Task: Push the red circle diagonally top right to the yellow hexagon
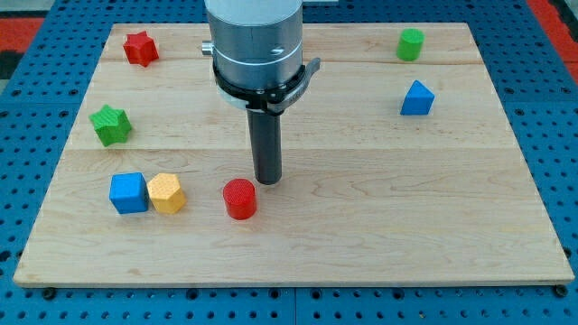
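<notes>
The red circle (240,199) lies on the wooden board (379,208) below the middle, toward the view's left. The yellow hexagon (166,193) sits to its left, beside a blue cube (128,193). My tip (267,180) rests on the board just up and right of the red circle, very close to it; I cannot tell whether they touch.
A green star (111,125) lies at the left, a red star (140,48) at the top left. A green cylinder (410,44) stands at the top right, with a blue triangular block (416,98) below it. The arm's grey body (255,41) hangs over the top middle.
</notes>
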You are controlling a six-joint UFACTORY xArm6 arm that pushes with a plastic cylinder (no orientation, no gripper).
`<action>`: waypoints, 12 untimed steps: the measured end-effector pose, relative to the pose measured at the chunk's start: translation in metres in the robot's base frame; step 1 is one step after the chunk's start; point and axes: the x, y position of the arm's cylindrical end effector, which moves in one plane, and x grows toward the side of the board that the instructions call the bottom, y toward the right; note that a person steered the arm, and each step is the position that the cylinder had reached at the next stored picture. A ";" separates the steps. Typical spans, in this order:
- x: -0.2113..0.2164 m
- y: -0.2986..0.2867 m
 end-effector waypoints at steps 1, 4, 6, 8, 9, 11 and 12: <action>0.000 0.002; -0.050 -0.127; -0.046 -0.142; -0.046 -0.143; -0.042 -0.143; -0.018 -0.143; 0.013 -0.143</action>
